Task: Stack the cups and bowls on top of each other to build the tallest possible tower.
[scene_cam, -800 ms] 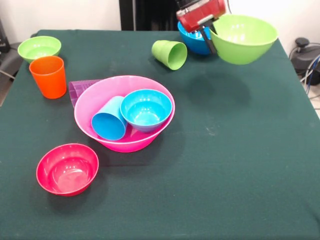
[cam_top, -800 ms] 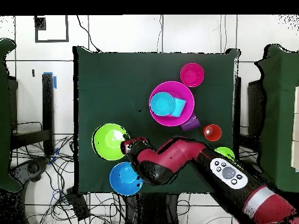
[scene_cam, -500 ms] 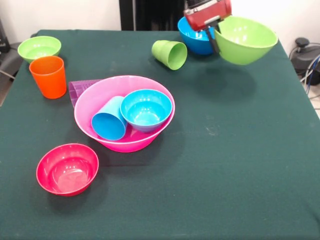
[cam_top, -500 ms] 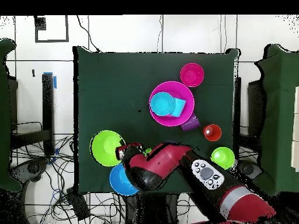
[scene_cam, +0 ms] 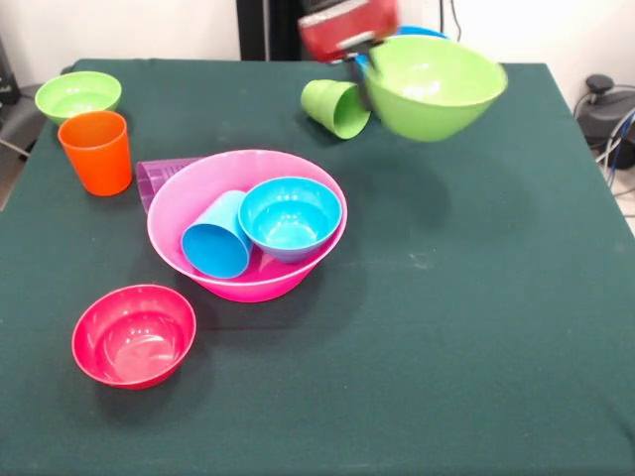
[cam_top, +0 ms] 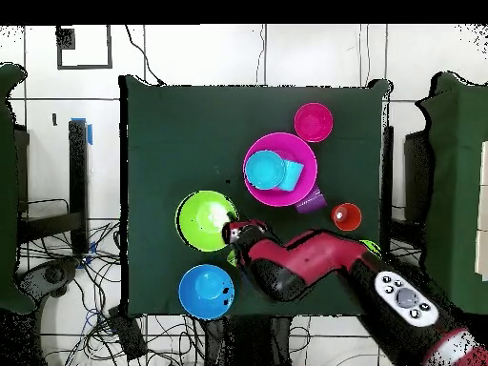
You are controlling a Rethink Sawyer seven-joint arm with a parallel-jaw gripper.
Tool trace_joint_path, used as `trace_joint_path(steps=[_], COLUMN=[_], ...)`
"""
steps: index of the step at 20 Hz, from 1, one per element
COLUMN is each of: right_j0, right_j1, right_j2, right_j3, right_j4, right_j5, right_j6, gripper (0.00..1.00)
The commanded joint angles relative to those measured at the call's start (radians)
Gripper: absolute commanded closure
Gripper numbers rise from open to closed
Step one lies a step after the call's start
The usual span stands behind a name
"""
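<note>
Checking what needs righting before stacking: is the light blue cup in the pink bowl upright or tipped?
Tipped. The light blue cup lies on its side inside the pink bowl, mouth facing the camera, beside the small light blue bowl.

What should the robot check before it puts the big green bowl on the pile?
1. Green bowl held in the air by the gripper: ok.
2. Green bowl over the pink bowl: not ok, off to one side.
3. Pink bowl sitting flat on the table: ok.
4. Things in the pink bowl neat: not ok, blue cup lies tipped beside the light blue bowl.
5. Grip firm: cannot tell.
</note>
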Motion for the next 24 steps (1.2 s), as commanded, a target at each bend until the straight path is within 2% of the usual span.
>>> trace_joint_path(steps=[1,5,8,10,13,19,21,24], right_j0=[-0.184,-0.278,-0.317,-0.336,-0.355,-0.364,-0.354,-0.344], right_j1=[0.236,0.376,0.423,0.43,0.417,0.393,0.361,0.328], right_j2=[0.203,0.258,0.27,0.269,0.253,0.209,0.18,0.167], right_j3=[-0.142,-0.215,-0.247,-0.259,-0.273,-0.278,-0.198,-0.168], right_j4=[0.028,0.058,0.081,0.081,0.058,0.07,0.029,0.038], right_j5=[0.312,0.44,0.5,0.508,0.466,0.398,0.334,0.331], right_j6=[-0.4,-0.6,-0.689,-0.709,-0.679,-0.593,-0.524,-0.49], gripper=[1.0,1.0,1.0,1.0,1.0,1.0,1.0,1.0])
